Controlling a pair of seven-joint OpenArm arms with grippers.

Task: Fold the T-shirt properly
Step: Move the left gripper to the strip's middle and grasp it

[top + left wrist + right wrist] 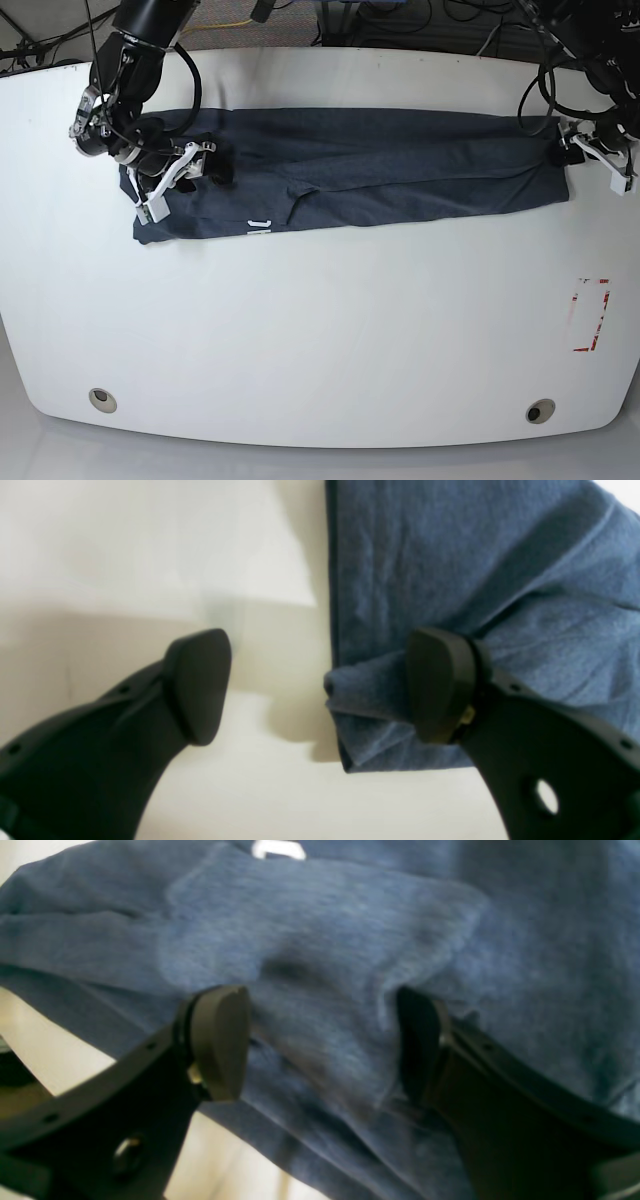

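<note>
My left claw (320, 687) stands wide, holding nothing: one finger rests against the T-shirt's (400, 165) bunched corner, the other over bare surface (320, 330). My right claw (322, 1040) also stands spread, its fingers straddling a raised fold of cloth without pinching it. The surface is white and rounded. The T-shirt lies on it as a long band folded lengthwise, spanning between both claws. Small white label (278, 849) shows near the right claw.
</note>
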